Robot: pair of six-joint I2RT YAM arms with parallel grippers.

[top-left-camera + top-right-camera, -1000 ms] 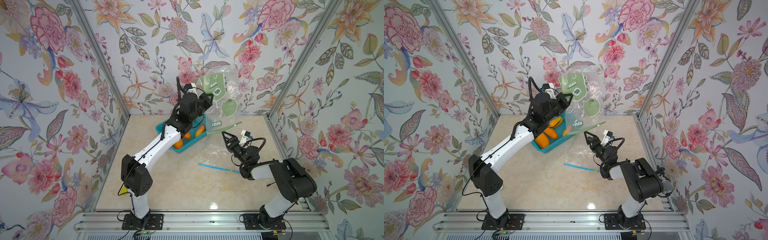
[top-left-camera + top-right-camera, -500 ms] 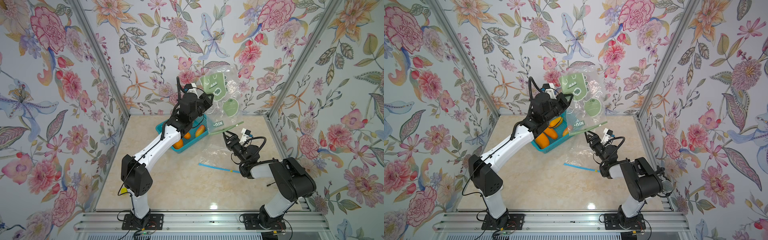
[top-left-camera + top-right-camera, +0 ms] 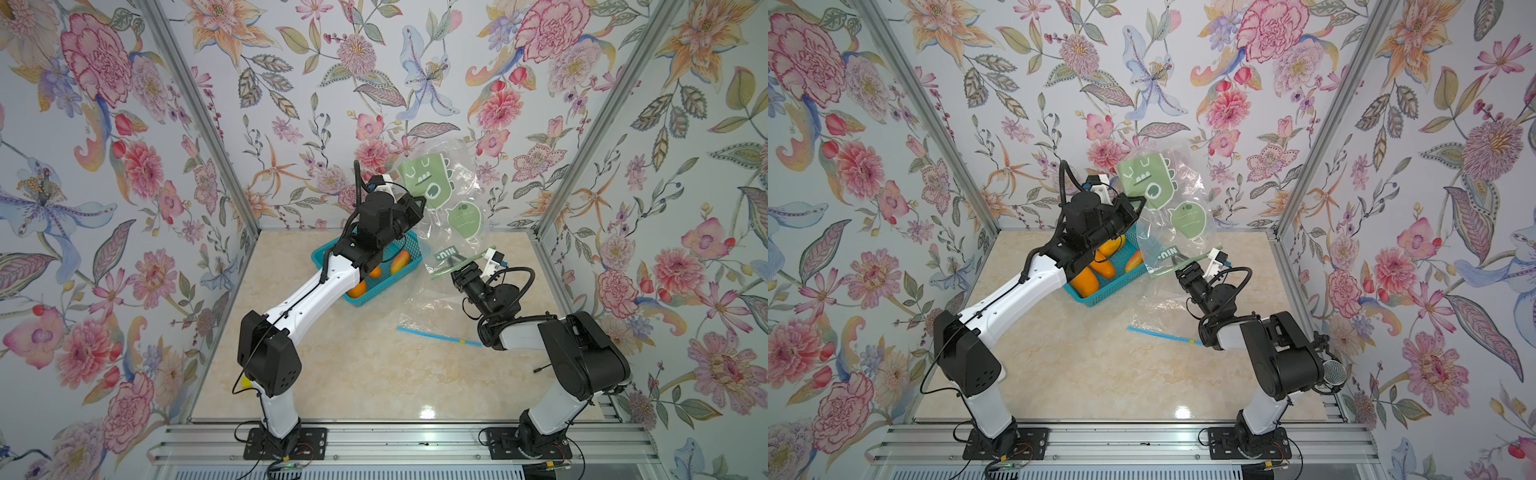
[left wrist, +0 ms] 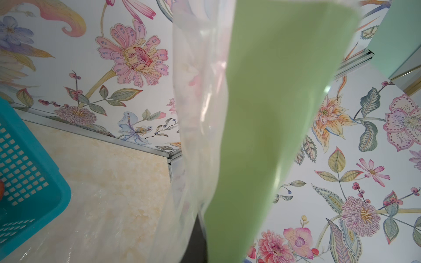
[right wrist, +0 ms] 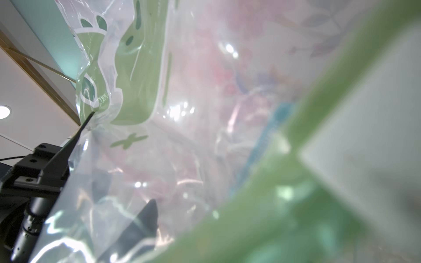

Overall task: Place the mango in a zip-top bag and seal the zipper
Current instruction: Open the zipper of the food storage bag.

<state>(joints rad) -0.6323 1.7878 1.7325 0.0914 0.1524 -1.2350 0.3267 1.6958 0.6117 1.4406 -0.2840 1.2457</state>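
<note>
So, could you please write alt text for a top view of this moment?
The left end effector holds a clear zip-top bag with green cartoon monsters up above the table, while the right end effector is at its green zipper edge. A teal basket under the left arm holds a mango; another bag lies flat.

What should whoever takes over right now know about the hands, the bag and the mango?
Left hand: shut on the printed bag, held up off the table.
Right hand: at the bag's green zipper edge; grip unclear.
Mango: in the teal basket.
Another bag, blue zipper, lies on the table.
Done: bag lifted. Left: open it, load the mango, seal.
</note>
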